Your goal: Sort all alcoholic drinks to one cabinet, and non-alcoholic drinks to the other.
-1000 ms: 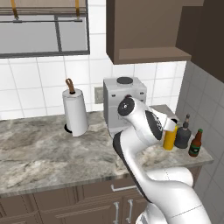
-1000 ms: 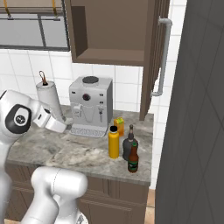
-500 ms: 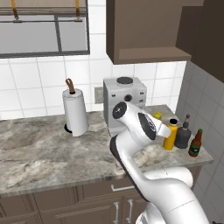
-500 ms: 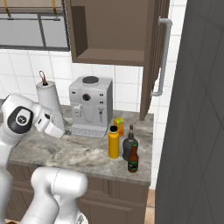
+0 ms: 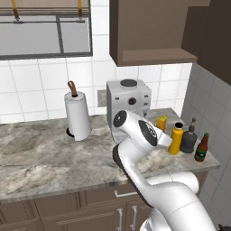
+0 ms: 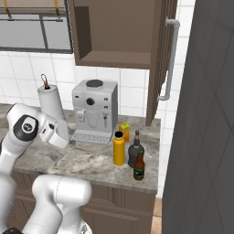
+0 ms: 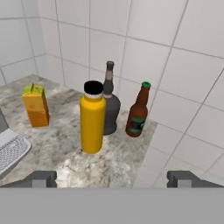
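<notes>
The open cabinet (image 6: 114, 36) hangs above the desk (image 5: 40, 158), its shelf bare, ready for drinks. Below, all four cluster at the desk's right end: yellow bottle (image 7: 92, 117) nearest the arm, black bottle (image 7: 109, 103) just behind, beer (image 7: 138, 111) beside the wall, carton (image 7: 36, 105) apart. The jaws stand wide and hold nothing, facing the cluster.

A yellow-orange bottle (image 7: 92, 120) wore a black cap, the carton (image 7: 36, 105) glowed orange, the squat bottle (image 7: 110, 105) was black, the beer bottle (image 7: 138, 112) brown with green label, on grey-veined marble counter (image 7: 61, 144).
</notes>
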Controlling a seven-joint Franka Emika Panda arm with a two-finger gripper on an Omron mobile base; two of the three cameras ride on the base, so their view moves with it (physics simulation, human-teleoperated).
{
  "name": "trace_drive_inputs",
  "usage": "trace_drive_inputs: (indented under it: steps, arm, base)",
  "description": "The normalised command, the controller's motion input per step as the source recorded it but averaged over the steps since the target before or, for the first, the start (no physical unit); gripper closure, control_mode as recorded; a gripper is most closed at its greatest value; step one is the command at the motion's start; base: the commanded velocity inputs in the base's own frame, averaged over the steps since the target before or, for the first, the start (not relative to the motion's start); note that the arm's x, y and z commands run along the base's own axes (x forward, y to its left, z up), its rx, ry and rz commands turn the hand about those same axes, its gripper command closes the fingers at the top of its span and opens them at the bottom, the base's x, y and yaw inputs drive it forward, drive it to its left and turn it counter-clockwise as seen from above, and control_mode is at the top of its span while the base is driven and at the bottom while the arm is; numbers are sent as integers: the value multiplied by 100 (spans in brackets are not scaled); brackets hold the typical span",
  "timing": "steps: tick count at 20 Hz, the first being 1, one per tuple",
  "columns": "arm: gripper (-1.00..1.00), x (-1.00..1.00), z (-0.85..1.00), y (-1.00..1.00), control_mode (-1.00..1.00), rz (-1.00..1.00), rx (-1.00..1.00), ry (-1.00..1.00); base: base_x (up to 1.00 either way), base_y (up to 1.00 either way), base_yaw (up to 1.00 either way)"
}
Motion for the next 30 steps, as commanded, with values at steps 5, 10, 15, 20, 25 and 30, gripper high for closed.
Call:
trace_drive_inputs:
  steps: [5, 10, 15, 20, 25, 30]
  arm:
    - [-100, 12, -28, -7, -100, 0, 0, -6]
    - [-100, 7, -31, -10, -100, 0, 0, -9]
    - [-100, 5, -25, -5, -100, -3, 0, -9]
    - [-100, 12, -20, -8, -100, -12, -3, -2]
    - [-100, 7, -17, -14, -100, -15, -3, 0]
    - [-100, 13, -4, -15, -100, -11, 0, 0]
  base:
    - [0, 0, 0]
    - [0, 0, 0]
    - [0, 0, 0]
    - [0, 0, 0]
    - [0, 0, 0]
    - [0, 0, 0]
